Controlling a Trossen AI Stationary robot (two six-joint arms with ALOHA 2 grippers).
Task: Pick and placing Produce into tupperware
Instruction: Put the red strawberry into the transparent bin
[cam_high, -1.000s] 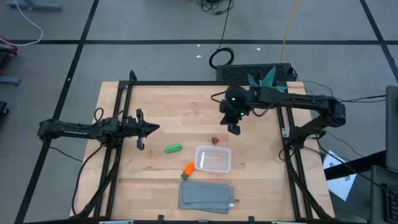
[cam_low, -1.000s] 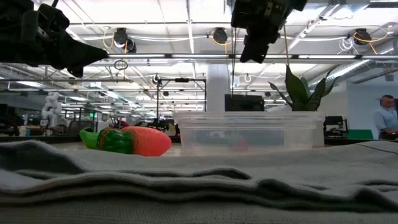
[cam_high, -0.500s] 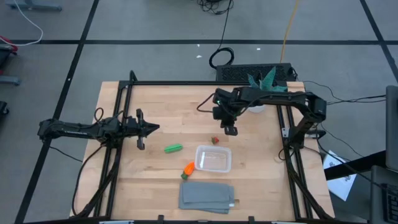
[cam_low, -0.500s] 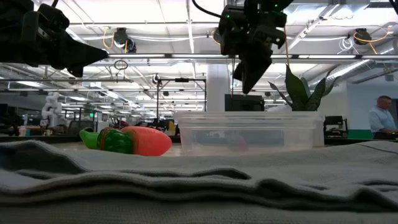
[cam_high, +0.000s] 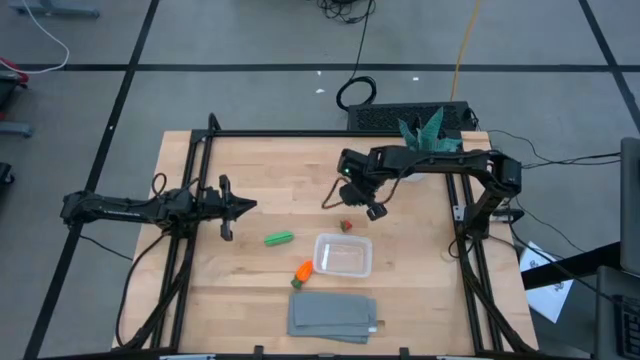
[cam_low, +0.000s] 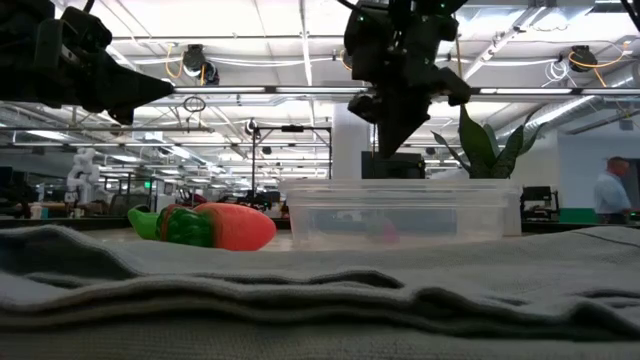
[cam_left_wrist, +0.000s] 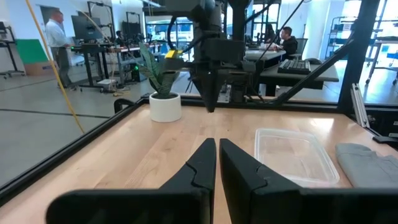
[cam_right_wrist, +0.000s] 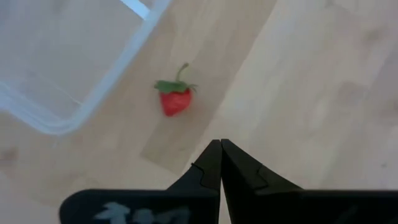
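Note:
The red berry with a green top (cam_right_wrist: 176, 99) lies on the wooden table, just off the clear tupperware's (cam_high: 343, 255) far edge; it shows at berry (cam_high: 346, 226) too. The green pod (cam_high: 279, 238) lies left of the tupperware, and the orange carrot (cam_high: 303, 271) lies at its near left corner. My right gripper (cam_right_wrist: 221, 148) hangs shut above the table, a little to the far right of the berry, pointing down; it also shows at right gripper (cam_high: 372, 210). My left gripper (cam_high: 240, 207) waits shut at the table's left side.
A folded grey cloth (cam_high: 333, 315) lies near the table's near edge, in front of the tupperware. A spiky green plant in a white pot (cam_high: 425, 130) stands at the far right. A black frame (cam_high: 300, 134) runs around the table. People stand in the room behind.
My right gripper has come down toward the table and its wrist has swung toward the table's left, so the shut fingers have turned and now hang lower, close to the berry. Nothing on the table has moved.

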